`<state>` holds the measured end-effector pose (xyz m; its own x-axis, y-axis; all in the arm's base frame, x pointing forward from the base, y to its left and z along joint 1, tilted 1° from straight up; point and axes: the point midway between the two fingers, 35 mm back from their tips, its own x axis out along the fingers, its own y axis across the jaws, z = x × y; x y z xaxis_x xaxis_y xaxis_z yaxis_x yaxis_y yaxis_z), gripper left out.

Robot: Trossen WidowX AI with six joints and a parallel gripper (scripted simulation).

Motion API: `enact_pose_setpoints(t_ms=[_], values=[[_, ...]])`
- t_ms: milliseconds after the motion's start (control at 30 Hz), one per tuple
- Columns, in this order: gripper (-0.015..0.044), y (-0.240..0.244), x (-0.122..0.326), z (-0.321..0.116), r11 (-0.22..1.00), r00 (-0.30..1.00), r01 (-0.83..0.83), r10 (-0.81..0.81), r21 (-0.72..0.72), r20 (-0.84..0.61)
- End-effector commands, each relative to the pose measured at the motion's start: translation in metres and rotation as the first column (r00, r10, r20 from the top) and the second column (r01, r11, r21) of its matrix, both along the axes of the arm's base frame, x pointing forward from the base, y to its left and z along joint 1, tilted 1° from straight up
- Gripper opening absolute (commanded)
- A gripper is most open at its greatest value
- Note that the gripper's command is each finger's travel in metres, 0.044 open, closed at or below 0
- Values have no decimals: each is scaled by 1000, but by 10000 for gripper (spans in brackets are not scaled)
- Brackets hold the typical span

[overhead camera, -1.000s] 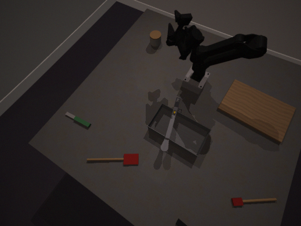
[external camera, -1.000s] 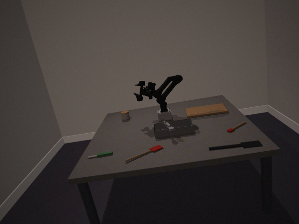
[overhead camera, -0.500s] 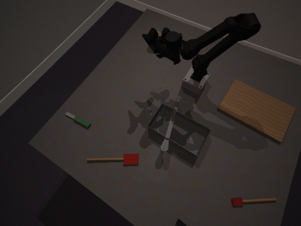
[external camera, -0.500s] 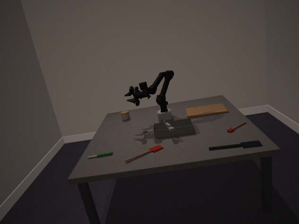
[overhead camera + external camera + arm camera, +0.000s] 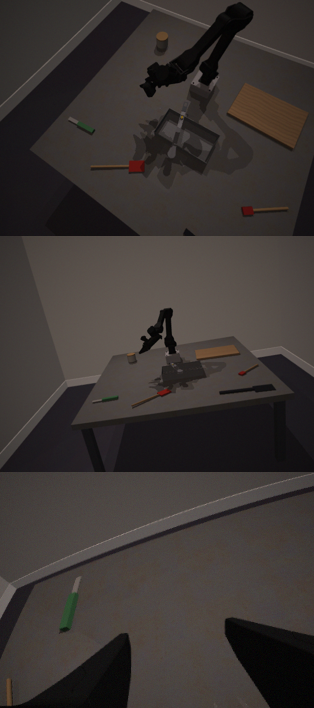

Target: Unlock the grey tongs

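Observation:
The grey tongs [image 5: 180,123] [image 5: 175,366] lie across the roasting tin [image 5: 211,150] [image 5: 184,375], shut, with the hinge end past the rim nearest the arm's base and the tips past the opposite rim. The wooden board [image 5: 269,114] [image 5: 216,352] lies flat to the right of the arm's base. My gripper [image 5: 145,89] [image 5: 177,633] is partly open and empty. It hangs in the air above the table, to the left of the tongs in the top view, and points slantwise down. It touches nothing.
A green-handled knife [image 5: 85,127] [image 5: 110,398] [image 5: 69,612] lies at the left. Red spatulas lie in front of the tin [image 5: 136,166] [image 5: 164,392] and at the right [image 5: 247,210] [image 5: 242,373]. A black turner [image 5: 263,388] lies near the front right. A lidded jar [image 5: 162,42] [image 5: 131,358] stands at the back left.

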<state>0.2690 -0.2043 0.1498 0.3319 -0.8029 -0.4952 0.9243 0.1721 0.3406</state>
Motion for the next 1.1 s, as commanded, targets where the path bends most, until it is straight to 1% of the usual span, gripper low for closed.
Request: enact_pose_setpoints(t_ms=[0, 67, 133, 200, 333, 467, 567, 667, 733, 900, 1067], values=[[260, 40, 33, -13, 978, 960, -202, 209, 53, -187], [260, 59, 44, -20, 955, 914, -283, 297, 88, -277], [260, 83, 52, -30, 918, 833, -373, 395, 134, -388], [260, 111, 60, -40, 862, 712, -469, 497, 192, -497], [260, 163, 62, -57, 744, 435, -582, 625, 328, -648], [260, 203, 58, -66, 636, 182, -630, 678, 446, -712], [260, 226, 50, -70, 582, 24, -636, 672, 508, -740], [260, 239, 49, -74, 534, -62, -649, 673, 542, -737], [260, 241, 47, -76, 531, -79, -643, 670, 552, -738], [260, 254, 38, -84, 523, -185, -616, 630, 589, -754], [260, 254, 38, -84, 524, -192, -614, 627, 590, -755]])
